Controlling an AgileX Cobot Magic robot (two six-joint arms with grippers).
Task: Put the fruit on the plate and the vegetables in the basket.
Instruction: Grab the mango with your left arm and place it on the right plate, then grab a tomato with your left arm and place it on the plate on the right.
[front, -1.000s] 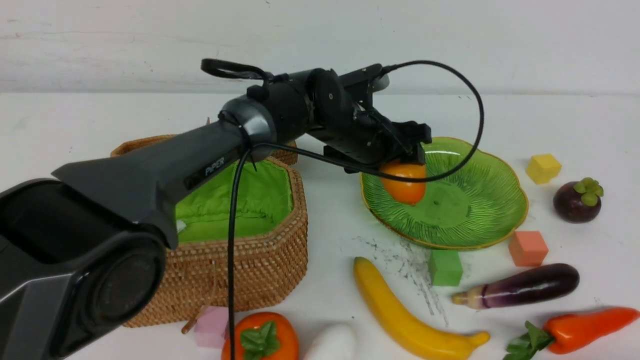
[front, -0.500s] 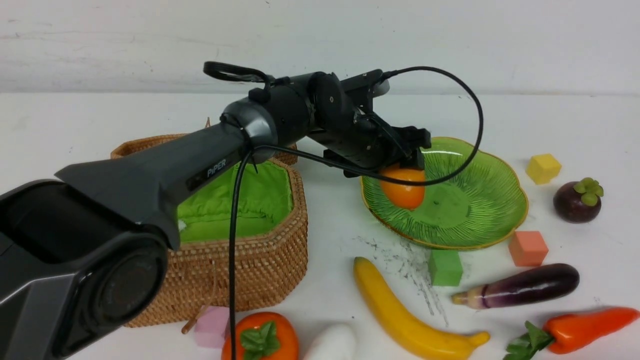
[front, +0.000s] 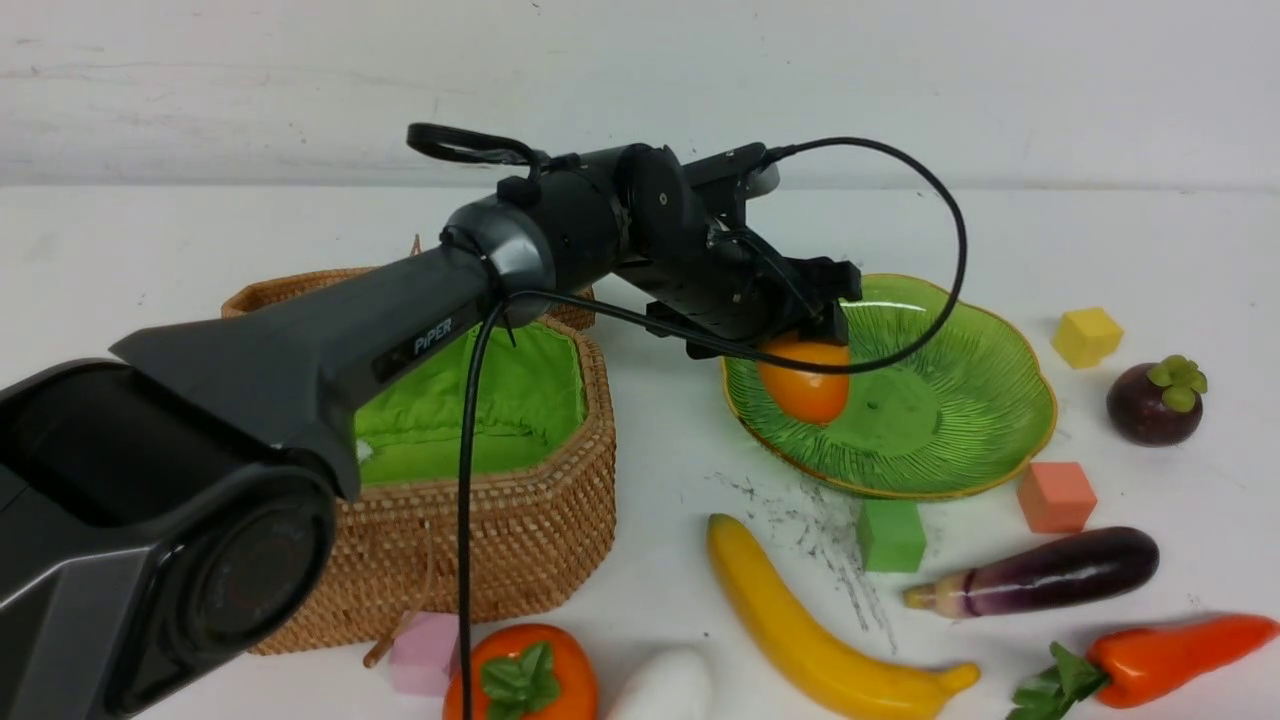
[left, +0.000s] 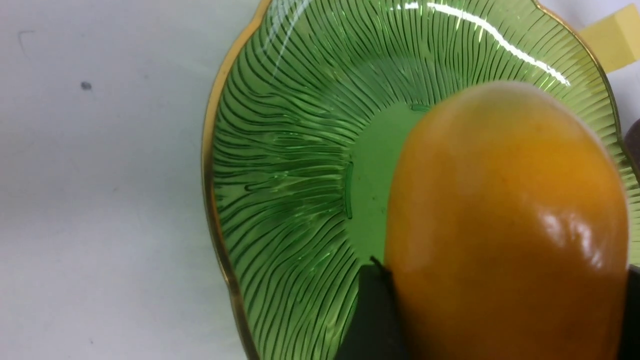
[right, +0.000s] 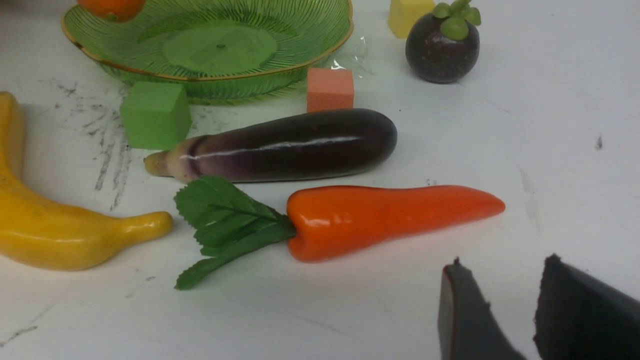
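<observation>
Left gripper (front: 818, 332) closed around mango (front: 805, 385) (above sloped side of plate (front: 965, 425), off-centre); released here, it may roll out.

The left arm (front: 330, 340) reaches forward and rightward; the left tool (front: 812, 338) tilts down, clamped on the mango (front: 805, 388). The right tool (right: 520, 310) hangs low above the bench (right: 550, 125), fingers (right: 465, 315) slightly apart, holding nothing.

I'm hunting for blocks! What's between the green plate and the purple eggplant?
A green cube and a salmon cube lie between the plate and the eggplant, seen in the front and right wrist views.
</observation>
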